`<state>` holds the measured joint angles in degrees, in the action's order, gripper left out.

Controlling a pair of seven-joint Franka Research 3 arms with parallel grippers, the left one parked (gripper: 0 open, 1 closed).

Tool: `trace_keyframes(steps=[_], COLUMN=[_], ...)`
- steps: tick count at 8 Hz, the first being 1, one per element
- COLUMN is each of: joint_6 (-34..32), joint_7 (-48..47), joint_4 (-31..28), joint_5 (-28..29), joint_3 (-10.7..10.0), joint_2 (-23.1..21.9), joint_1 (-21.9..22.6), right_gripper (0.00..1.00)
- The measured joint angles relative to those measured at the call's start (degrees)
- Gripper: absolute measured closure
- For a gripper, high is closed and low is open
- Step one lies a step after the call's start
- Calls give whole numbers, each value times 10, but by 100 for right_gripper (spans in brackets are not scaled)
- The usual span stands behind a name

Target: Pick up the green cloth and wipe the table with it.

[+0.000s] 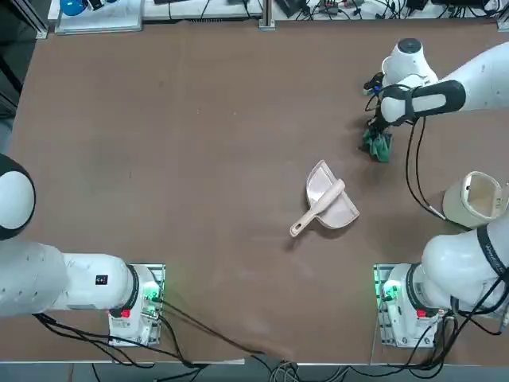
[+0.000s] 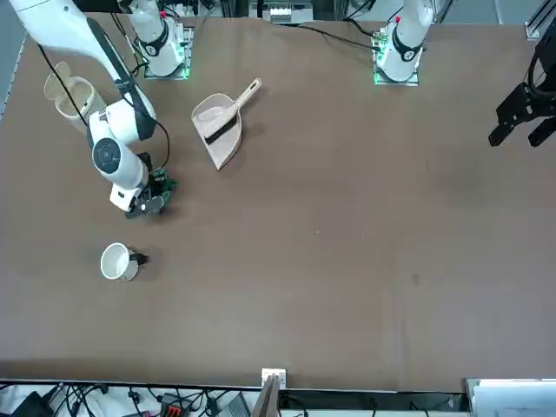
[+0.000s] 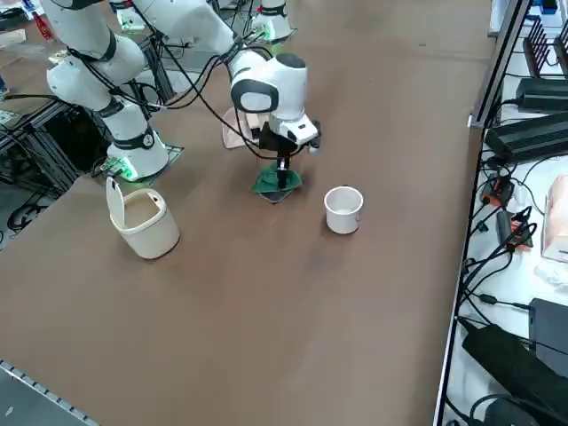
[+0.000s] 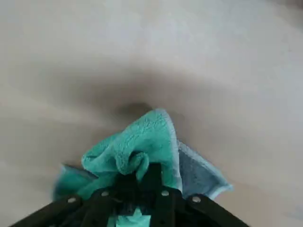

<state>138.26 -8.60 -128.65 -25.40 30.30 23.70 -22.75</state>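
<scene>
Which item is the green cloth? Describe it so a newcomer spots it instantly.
On the brown table, find the working right arm reaching to the far right part. The right gripper is shut on the green cloth, a small rumpled bunch touching the tabletop. Unlike the pinkish dustpan and white cup nearby, it is soft, dark green fabric.

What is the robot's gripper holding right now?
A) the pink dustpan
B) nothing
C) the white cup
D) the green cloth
D: the right gripper is pinched shut on the bunched green cloth, which touches the table; the dustpan and cup lie apart, untouched.
</scene>
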Motion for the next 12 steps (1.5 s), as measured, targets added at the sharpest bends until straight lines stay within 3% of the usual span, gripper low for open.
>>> trace_keyframes(steps=[4, 12], joint_6=[0, -103], joint_7=[-163, -239], joint_4=[64, 203], joint_5=[-3, 45], joint_3=[10, 12], joint_2=[31, 50], joint_1=[121, 219], right_gripper=[95, 95])
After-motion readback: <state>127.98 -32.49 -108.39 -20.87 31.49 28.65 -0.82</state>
